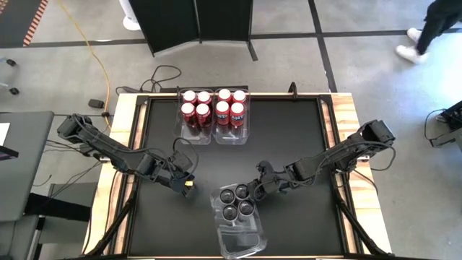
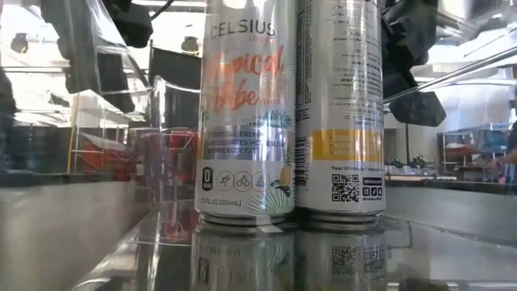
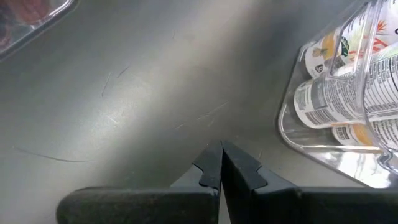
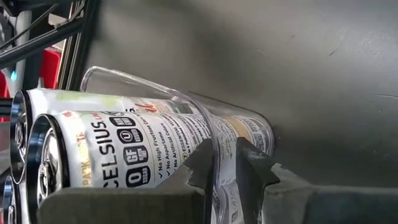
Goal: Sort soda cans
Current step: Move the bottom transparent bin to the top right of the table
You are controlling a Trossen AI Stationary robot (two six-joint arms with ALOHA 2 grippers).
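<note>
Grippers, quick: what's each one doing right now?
Left gripper: shut, empty, over bare table.
Right gripper: at the clear bin's wall; grip cannot be told.

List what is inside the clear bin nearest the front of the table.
The clear bin holds four silver cans, upright at its far end. Its near half looks empty. The right hand hides part of the rim beside the cans.
</note>
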